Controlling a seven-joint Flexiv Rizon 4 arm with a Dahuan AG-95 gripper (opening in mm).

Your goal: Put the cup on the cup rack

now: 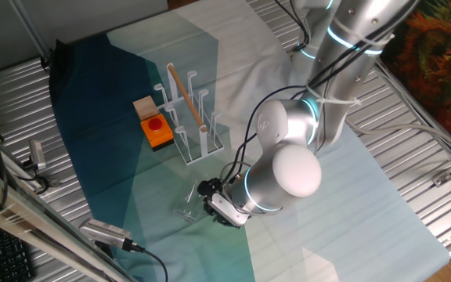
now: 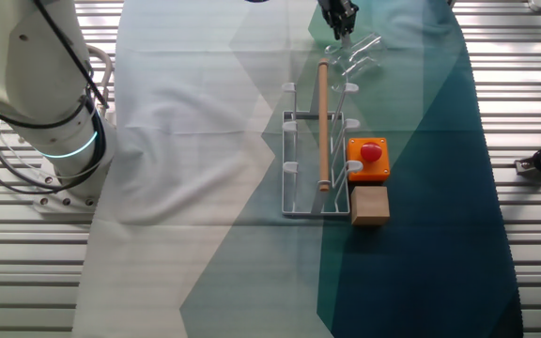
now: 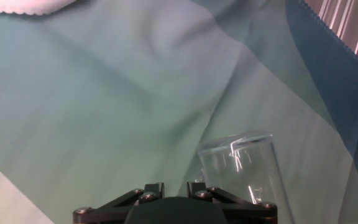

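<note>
The gripper (image 1: pixel 210 205) is down low over the cloth (image 1: pixel 351 204), at the end of the big silver arm (image 1: pixel 288 168). In the hand view both dark fingers of the gripper (image 3: pixel 173 208) show at the bottom, and the fingertips are a small gap apart. In the two fixed views the fingers are too small and dark to read. But the hand view shows that the gripper is open a little.

The cup (image 3: pixel 244 174) is made of clear glass. It lies on its side on the cloth, right next to the gripper. In the hand view it sits just to the right of the gripper's base, with its round rim pointing away from the hand. I cannot tell if the gripper touches the cup. In one fixed view the cup (image 1: pixel 188 202) is a faint glassy shape just beside the dark fingers. In the other fixed view the cup (image 2: pixel 360 52) lies just below the gripper (image 2: pixel 339 21), near the top edge.

The cup rack (image 1: pixel 190 117) is white with thin pegs that stand up. It stands a little way off from the gripper, past the cup. A long wooden stick (image 1: pixel 185 95) leans across the rack. In the other fixed view the rack (image 2: pixel 316 155) has the stick (image 2: pixel 323 122) lying along it.

An orange box (image 1: pixel 156 130) with a red button on top stands just beside the rack, on the side away from the arm. A small brown block (image 1: pixel 143 106) sits touching the orange box.
</note>
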